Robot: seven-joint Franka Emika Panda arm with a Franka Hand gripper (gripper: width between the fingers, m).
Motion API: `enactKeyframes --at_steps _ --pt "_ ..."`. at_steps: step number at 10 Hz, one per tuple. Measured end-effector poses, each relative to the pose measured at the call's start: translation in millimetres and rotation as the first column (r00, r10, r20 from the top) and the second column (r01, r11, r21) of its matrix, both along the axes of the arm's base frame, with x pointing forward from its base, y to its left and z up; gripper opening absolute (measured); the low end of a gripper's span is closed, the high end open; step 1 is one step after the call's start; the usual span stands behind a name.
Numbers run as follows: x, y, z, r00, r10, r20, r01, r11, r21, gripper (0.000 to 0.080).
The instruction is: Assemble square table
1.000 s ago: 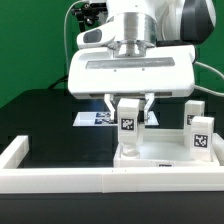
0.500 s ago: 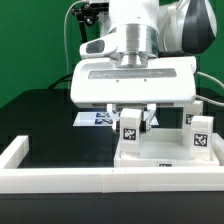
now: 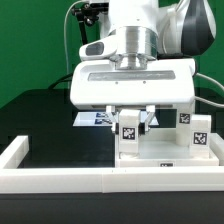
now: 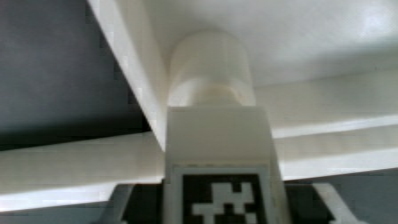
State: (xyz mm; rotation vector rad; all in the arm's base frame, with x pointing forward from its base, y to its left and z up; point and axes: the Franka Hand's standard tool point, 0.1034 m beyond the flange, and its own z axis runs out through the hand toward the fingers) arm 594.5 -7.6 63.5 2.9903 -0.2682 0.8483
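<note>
We observe the two-finger gripper closed on a small white tagged leg block, which stands upright between its fingers. The leg's lower end meets the white plastic square tabletop panel near the corner at the exterior view's left. Two more white tagged leg blocks stand at the exterior view's right, well apart from the gripper.

Your leg block reads as smooth white plastic, matt, with a printed black-white tag. Tabletop panel: same matt white plastic. The hand housing looks like glossier white plastic. Your surface is black and dull.
</note>
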Motion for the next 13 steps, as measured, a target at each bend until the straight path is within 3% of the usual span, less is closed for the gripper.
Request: enactKeyframes --at_steps 2,3,4,7,11,13 --pt "-1.2 0.8 -2.0 1.000 0.002 -0.010 -0.002 1.000 0.004 0.0294" --pt "-1.2 0.8 -2.0 1.000 0.002 -0.010 -0.002 1.000 0.004 0.0515" --pt "-1.3 0.8 -2.1 1.000 0.002 -0.010 -0.002 1.000 0.004 0.0606" --pt "-2.1 0.6 -1.6 1.000 0.000 -0.019 0.000 1.000 0.009 0.0641" --pt "-0.1 -7.4 31.1 0.999 -0.008 -0.047 0.010 0.999 0.052 0.0649" --pt "-1.6 -3.1 27.4 0.996 0.003 -0.084 0.003 0.997 0.073 0.0649"
